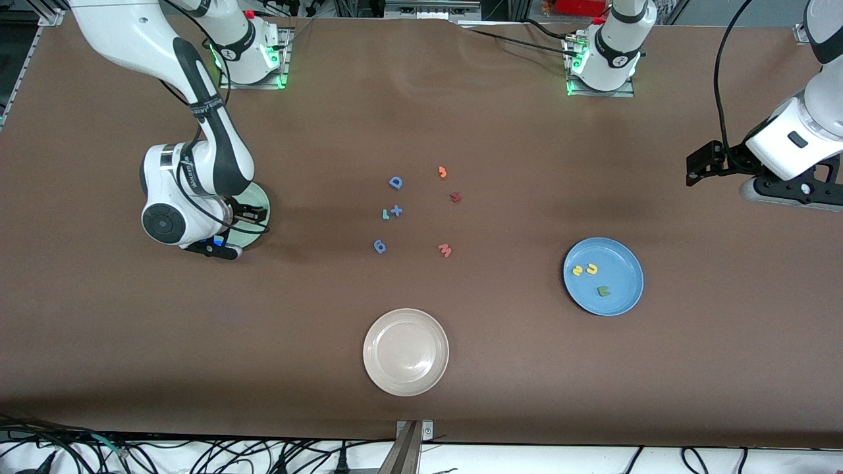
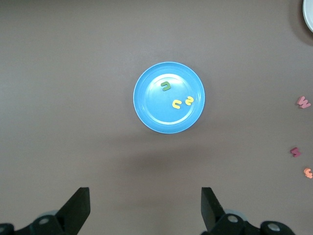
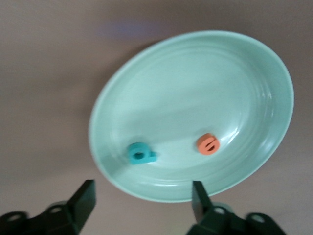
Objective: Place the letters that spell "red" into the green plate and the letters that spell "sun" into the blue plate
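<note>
Front view: brown worktop [image 1: 593, 368] with three plates. Pale green plate [image 1: 258, 197] at the right arm's end, mostly covered by the right hand [image 1: 247, 214] low over it. Blue plate [image 1: 603, 276] toward the left arm's end, holding a yellow "s" [image 1: 577, 270], a yellow "u" [image 1: 591, 268] and a green "n" [image 1: 603, 290]. Beige plate [image 1: 406, 352] nearest the camera, near the middle. Between the green and blue plates, loose letters on the worktop: thin teal "r" [image 1: 385, 214] just beside a blue plus sign [image 1: 396, 210], blue "D" [image 1: 395, 182], blue round letter [image 1: 379, 246], orange hook [image 1: 442, 172], dark red letter [image 1: 455, 197], red "w" [image 1: 444, 249]. Left hand [image 1: 700, 162] waiting in the air at the left arm's end, well apart from the blue plate. Left wrist view: fingers [image 2: 78, 208] spread wide apart with nothing between them, blue plate [image 2: 169, 97] and its three letters below. Right wrist view: fingers [image 3: 83, 200] apart, gripping nothing, just above the green plate [image 3: 195, 73]; inside it, a teal "d" [image 3: 141, 153] and an orange "e" [image 3: 208, 144] lying apart from each other.
</note>
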Controlling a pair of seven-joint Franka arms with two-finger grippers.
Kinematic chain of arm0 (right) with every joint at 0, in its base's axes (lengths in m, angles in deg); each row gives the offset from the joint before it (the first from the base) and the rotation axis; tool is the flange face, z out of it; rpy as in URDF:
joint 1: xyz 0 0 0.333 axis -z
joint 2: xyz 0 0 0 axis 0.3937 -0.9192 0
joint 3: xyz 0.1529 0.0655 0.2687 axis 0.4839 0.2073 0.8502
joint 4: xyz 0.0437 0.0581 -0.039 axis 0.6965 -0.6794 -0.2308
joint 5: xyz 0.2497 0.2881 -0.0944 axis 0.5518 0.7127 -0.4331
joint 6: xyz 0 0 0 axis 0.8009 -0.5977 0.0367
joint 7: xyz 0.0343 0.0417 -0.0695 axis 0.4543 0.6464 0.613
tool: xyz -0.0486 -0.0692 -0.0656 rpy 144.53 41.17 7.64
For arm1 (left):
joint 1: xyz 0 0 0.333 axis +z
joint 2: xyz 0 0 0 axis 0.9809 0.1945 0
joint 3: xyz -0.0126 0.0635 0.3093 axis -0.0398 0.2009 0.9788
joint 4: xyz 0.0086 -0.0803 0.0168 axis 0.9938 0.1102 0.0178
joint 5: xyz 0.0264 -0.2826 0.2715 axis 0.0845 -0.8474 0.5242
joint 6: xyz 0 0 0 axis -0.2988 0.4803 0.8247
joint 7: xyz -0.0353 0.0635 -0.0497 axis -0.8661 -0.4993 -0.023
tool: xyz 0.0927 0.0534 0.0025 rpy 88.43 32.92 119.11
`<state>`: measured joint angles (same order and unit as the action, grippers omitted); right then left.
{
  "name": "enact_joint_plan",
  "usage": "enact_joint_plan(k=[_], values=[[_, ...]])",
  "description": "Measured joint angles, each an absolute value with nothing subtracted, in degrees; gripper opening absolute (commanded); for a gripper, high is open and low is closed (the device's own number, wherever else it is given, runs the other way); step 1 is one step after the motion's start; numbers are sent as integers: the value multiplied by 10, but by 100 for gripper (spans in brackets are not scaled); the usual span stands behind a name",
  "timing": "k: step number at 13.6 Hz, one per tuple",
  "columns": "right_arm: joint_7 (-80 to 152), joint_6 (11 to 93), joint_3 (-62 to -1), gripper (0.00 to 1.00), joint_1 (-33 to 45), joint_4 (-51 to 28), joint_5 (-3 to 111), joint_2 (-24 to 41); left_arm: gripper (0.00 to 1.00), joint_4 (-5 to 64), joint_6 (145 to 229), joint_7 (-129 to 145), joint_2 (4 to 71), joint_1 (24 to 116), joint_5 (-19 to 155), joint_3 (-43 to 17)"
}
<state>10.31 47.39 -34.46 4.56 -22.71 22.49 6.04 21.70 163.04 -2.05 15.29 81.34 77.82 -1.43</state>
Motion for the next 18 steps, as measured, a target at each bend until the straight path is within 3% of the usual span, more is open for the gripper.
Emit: enact_joint_plan(k=[4,7,10,15,18], values=[[-73,479,-248,96,35,-179,227,71,100,215,1630,-21,153,813,778,-15],[-178,530,-188,94,30,-164,227,56,100,215,1630,-21,153,813,778,-15],[-261,615,-139,80,28,-164,227,13,100,215,1630,-22,153,813,777,-15],[-292,684,-128,54,-1,-161,227,-34,100,215,1630,-21,153,813,776,-15],[-292,687,-127,54,-6,-160,227,-40,100,215,1630,-21,153,814,776,-14]])
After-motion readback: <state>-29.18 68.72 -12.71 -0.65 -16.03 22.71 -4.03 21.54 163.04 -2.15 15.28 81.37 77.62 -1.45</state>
